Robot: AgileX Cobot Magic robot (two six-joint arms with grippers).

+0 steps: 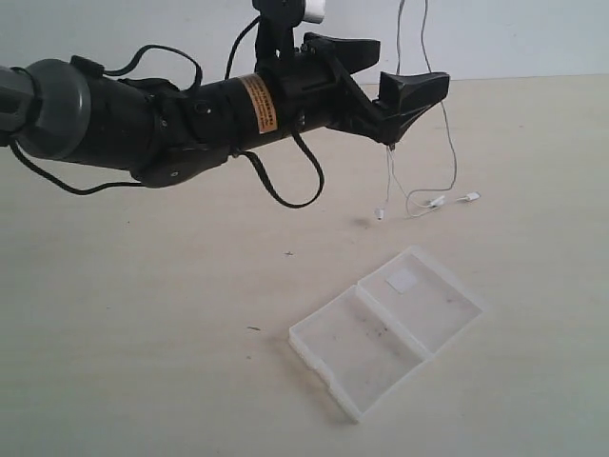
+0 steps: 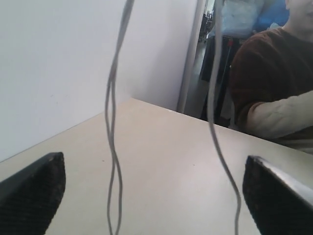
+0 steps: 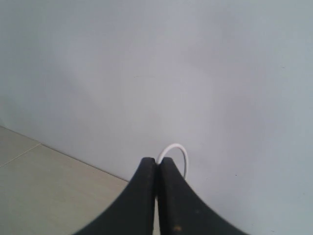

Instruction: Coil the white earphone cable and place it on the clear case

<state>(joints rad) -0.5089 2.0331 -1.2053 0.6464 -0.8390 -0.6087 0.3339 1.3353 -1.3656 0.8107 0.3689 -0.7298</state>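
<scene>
The white earphone cable (image 1: 450, 152) hangs from above the top of the exterior view, its earbuds and plug (image 1: 438, 202) lying on the table. My right gripper (image 3: 157, 164) is shut on it, and a small white loop (image 3: 177, 148) sticks out past the fingertips; this gripper is outside the exterior view. My left gripper (image 1: 404, 69) is open and reaches across at the hanging strands. In the left wrist view a doubled strand (image 2: 113, 147) and a single strand (image 2: 218, 147) hang between the wide-apart fingers (image 2: 34, 191), touching neither. The clear case (image 1: 352, 352) lies open on the table below, with its white patch (image 1: 402, 279).
The pale table (image 1: 143, 314) runs back to a white wall (image 1: 533, 38). A person in a brown top (image 2: 274, 83) sits beyond the table's far edge in the left wrist view. The left arm's black cables (image 1: 285, 186) loop under its forearm.
</scene>
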